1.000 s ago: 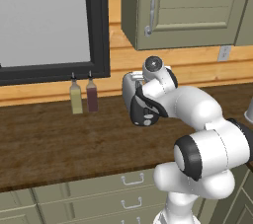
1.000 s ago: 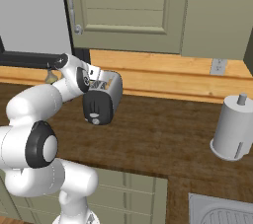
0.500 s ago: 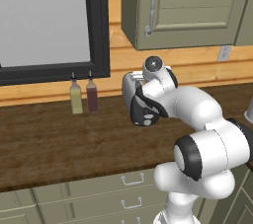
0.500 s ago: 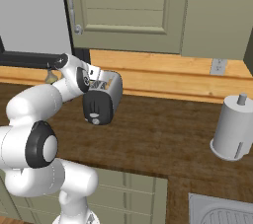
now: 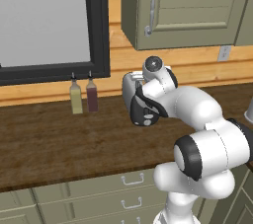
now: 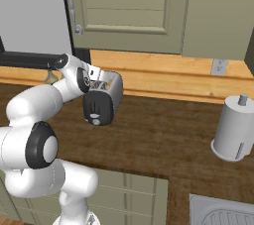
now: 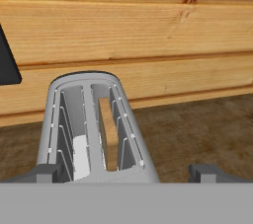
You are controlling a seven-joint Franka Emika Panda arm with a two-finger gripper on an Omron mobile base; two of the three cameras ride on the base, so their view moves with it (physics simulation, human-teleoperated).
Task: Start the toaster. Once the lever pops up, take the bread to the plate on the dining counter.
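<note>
The toaster [image 6: 101, 102] stands on the dark wood counter [image 6: 163, 140], close to the wood-plank wall [image 7: 123, 30], its black end panel facing out toward the robot. In the hand view the toaster [image 7: 94, 129] is seen from above and behind its near end, with 2 slots running away toward the wall. The bread [image 7: 109, 141] sits upright in the right slot, sunk below the top, a tan edge showing between the wire guides. The lever on the end panel is small but can be made out in the right base view.

The gripper [image 7: 123, 172] hangs just above the near end of the toaster, spread wide and holding nothing: 1 fingertip shows over the left edge of the toaster body and the other well to its right, with the toaster between them. In the left base view the arm's wrist covers part of the toaster [image 5: 129, 92].

Left of the toaster, 2 slim bottles [image 5: 83, 97] stand side by side against the wall, under a black-framed window [image 5: 96, 25]. Well to the right of the toaster a pale paper-towel holder [image 6: 234, 130] stands on the counter, and a sink [image 6: 223, 214] lies in front of that
</note>
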